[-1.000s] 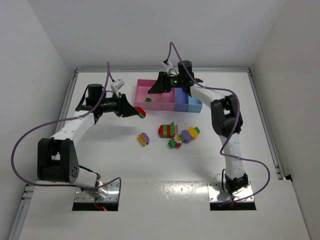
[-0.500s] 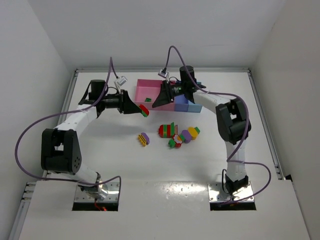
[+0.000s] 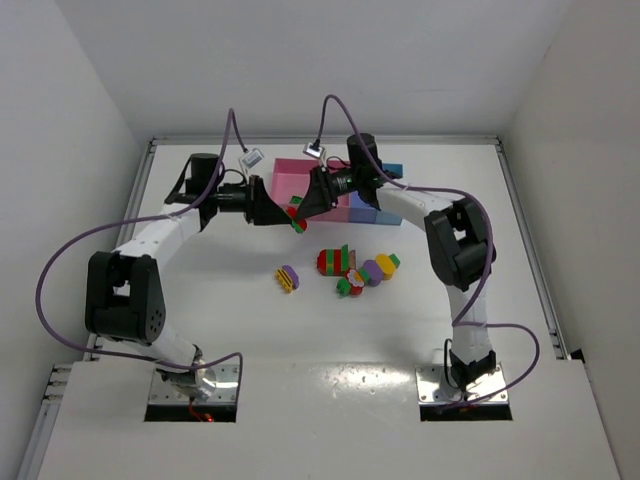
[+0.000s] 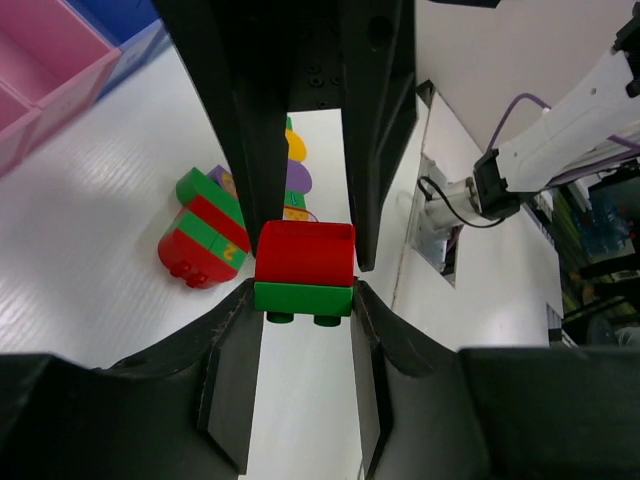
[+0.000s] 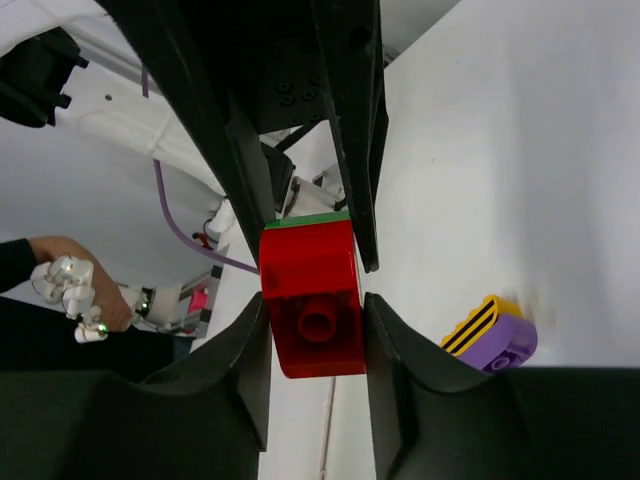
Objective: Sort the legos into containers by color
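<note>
From above, the left gripper [image 3: 286,213] and the right gripper [image 3: 305,207] meet nose to nose above the counter [image 3: 200,300], just in front of the containers [image 3: 288,186]. Both are clamped on one red-and-green stack [image 3: 296,217]. The loose legos [image 3: 352,265] lie nearer the arm bases.

In the left wrist view, its jaws pinch only the thin green layer, while the other gripper's fingers flank the red brick. That hold looks shallow, and I'd worry the green slips free under a pull.

In the right wrist view, the red brick sits squarely between its jaws. If the pull is crooked, the studs may bind. A sudden release could send one half tumbling among the pile.
</note>
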